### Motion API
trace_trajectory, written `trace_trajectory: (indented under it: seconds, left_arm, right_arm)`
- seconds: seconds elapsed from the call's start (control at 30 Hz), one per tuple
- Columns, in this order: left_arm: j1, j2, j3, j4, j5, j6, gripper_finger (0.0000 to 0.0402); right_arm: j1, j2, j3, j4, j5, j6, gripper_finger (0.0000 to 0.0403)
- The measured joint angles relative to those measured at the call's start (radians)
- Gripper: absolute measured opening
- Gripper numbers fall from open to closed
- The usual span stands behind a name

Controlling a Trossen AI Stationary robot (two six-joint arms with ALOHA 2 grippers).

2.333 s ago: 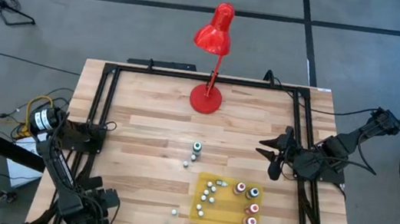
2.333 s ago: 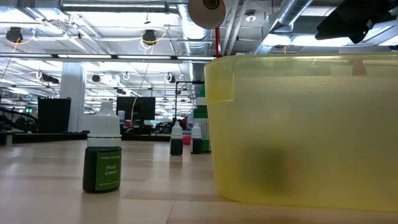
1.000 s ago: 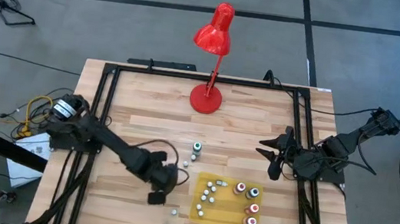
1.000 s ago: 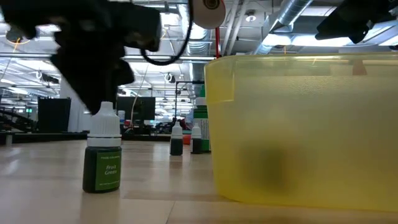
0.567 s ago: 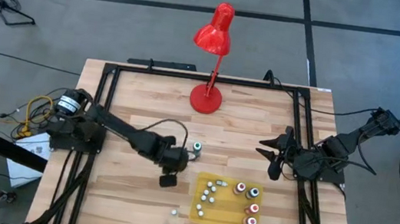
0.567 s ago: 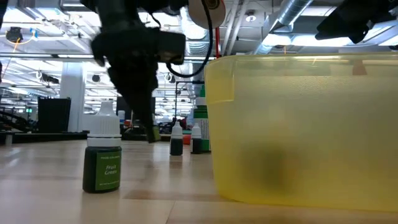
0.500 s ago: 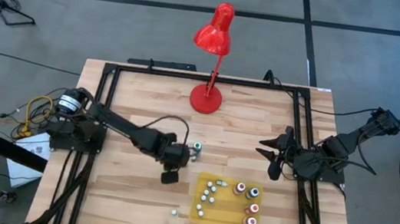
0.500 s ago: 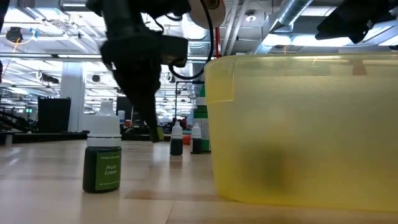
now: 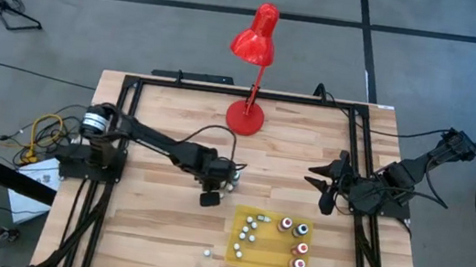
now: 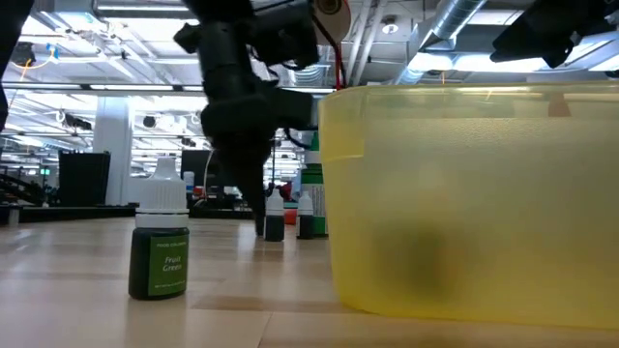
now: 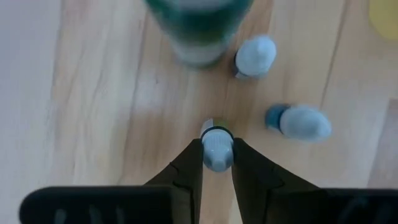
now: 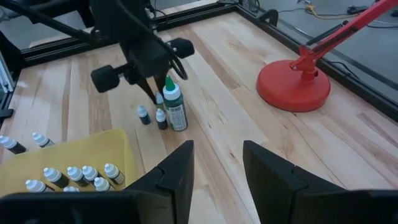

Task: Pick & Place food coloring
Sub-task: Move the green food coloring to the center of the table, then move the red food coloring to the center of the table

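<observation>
Across the wooden surface (image 9: 161,225), past the red lamp (image 9: 247,116) and the yellow bin (image 9: 263,259) (several capped bottles already stand in it), my left hand (image 11: 217,163) reaches to the cluster by the tall green bottle (image 12: 175,107). Its fingers (image 11: 189,163) are pinched on a tiny food coloring bottle (image 11: 216,148), two more just beside. My right hand (image 12: 217,163) hangs part-open and holding nothing at the surface's right edge.

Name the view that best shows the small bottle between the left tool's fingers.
The left wrist view: the small bottle sits capped between the left tool fingers, seen close. The high view hides it under the arm; the low view half covers it behind the tool; the right wrist view shows it tiny and far.
</observation>
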Motion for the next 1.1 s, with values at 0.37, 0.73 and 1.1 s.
trace_trajectory:
  seconds: [0.37,0.73,1.1]
  left_arm:
    - [-0.001,0.108,0.176,-0.188,-0.01,0.033,0.0059]
    - [-0.001,0.089,0.174,-0.204,0.015,-0.001,0.0144]
    - [-0.095,-0.074,0.173,-0.35,0.0,-0.117,0.0205]
  right_arm:
    - [0.0,0.0,0.0,0.0,0.0,0.0,0.0129]
    - [0.0,0.0,0.0,0.0,0.0,0.0,0.0129]
    - [0.0,0.0,0.0,0.0,0.0,0.0,0.0129]
